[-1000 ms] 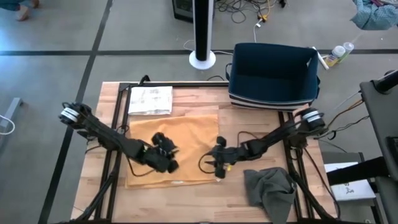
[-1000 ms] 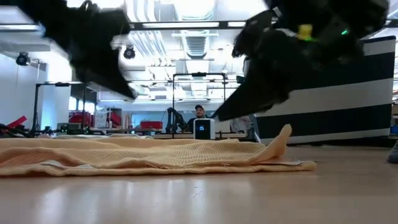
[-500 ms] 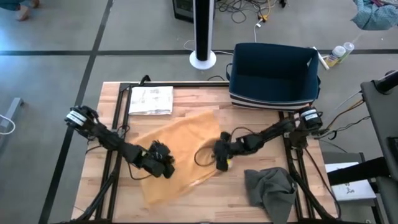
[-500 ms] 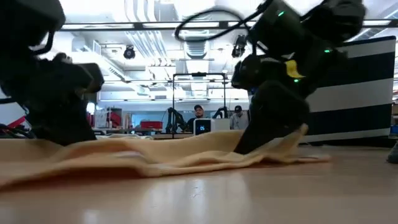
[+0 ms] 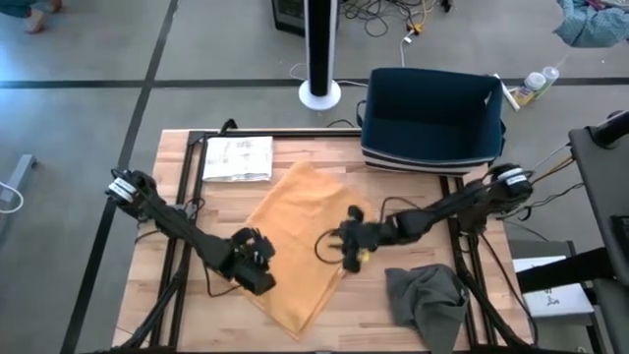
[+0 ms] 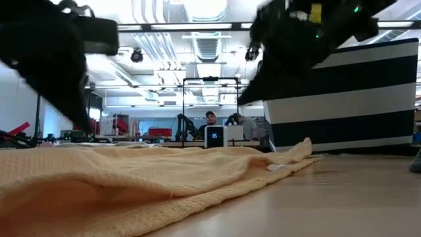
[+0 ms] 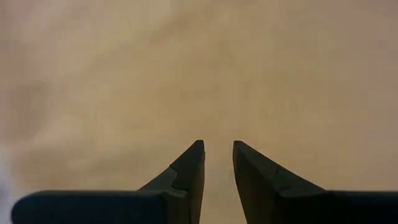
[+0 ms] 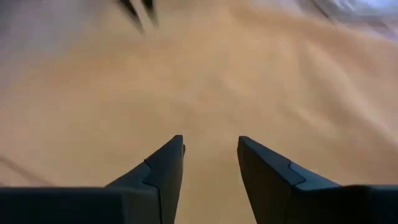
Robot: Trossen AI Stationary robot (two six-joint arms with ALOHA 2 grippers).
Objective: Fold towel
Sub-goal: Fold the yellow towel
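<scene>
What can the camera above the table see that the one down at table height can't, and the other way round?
Only the high view shows the white sheet of paper, the grey cloth and the tan towel's whole skewed outline, with the left claw and right claw over it. Only the low view shows the room behind, with a person seated far off. Both show the towel and both dark arms.

Bright, even ceiling light; both wrist views blurred, perhaps by motion.
</scene>
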